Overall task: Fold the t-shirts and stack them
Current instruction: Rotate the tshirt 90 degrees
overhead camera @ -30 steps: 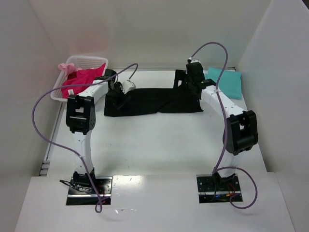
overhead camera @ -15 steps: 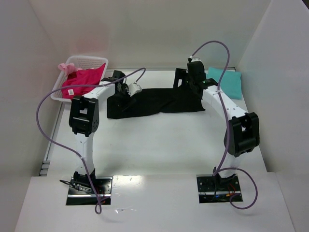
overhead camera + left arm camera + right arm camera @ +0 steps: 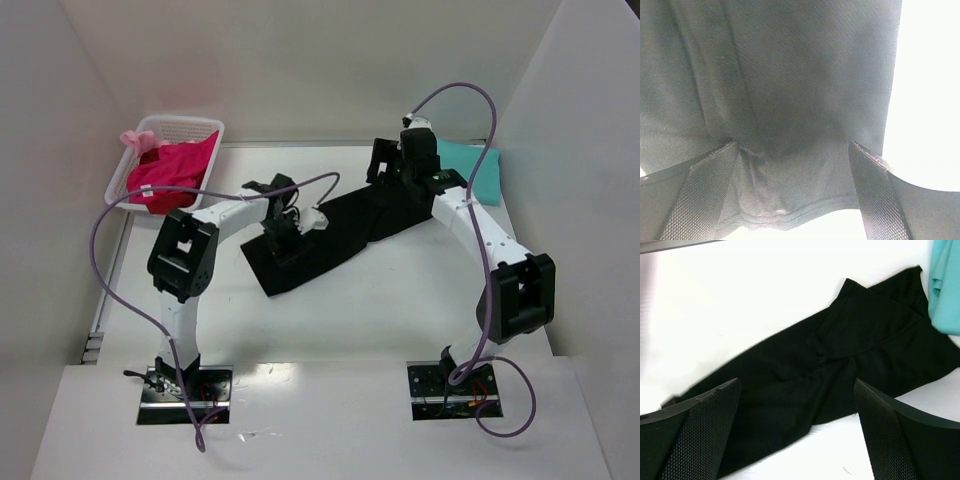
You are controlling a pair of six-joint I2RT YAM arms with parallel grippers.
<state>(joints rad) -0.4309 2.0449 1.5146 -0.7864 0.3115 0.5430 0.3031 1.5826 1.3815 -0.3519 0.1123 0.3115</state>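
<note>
left pincer (image 3: 792,145): fingers spread wide, down on near end of black t-shirt (image 3: 340,230), cloth bunched between, nothing clamped | black t-shirt: diagonal strip, mid-surface (image 3: 330,320) toward far right | right pincer (image 3: 796,382): spread wide, empty, over shirt's far end | teal t-shirt (image 3: 472,168): folded, far right corner | magenta t-shirt (image 3: 172,172): in basket (image 3: 190,126), far left corner
</note>
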